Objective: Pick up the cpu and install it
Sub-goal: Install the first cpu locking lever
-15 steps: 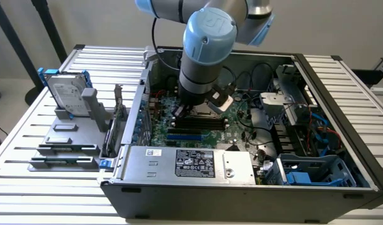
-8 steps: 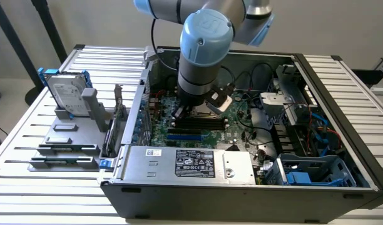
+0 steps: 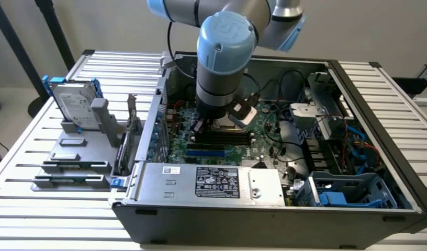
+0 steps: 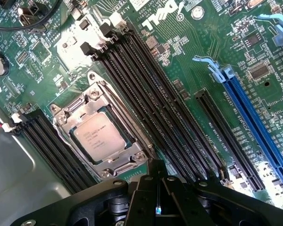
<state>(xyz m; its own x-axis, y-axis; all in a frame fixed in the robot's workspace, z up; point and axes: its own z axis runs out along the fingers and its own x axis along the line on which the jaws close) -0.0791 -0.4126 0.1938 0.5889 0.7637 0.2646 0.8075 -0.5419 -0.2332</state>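
so here's where things stand: the cpu [image 4: 103, 138] is already lying flat inside its socket frame [image 4: 61, 123] on the green motherboard [image 4: 188, 61], silver top up, printed side showing. The gripper [image 4: 156, 200] sits just beside it with its black fingers pinched together and nothing between them, so it's carrying nothing.

The relation that matters: seen through the wrist camera, the chip lies at roughly 10 o'clock from the fingertips, close by but not touching, with a corner of the metal frame nearest the tips. The chip is square, so no real long axis to speak of, but its edges run diagonal to the camera, parallel to the long black memory slots [image 4: 146, 99] right next to it. Those slots run from about 11 to 5 o'clock, between the socket and the blue card slot [image 4: 254, 127].

From the outside camera the arm [image 3: 226, 57] drops straight down into the open computer case [image 3: 367, 157], over the middle of the board. I'd say the chip looks seated, though whether the frame is latched I can't tell
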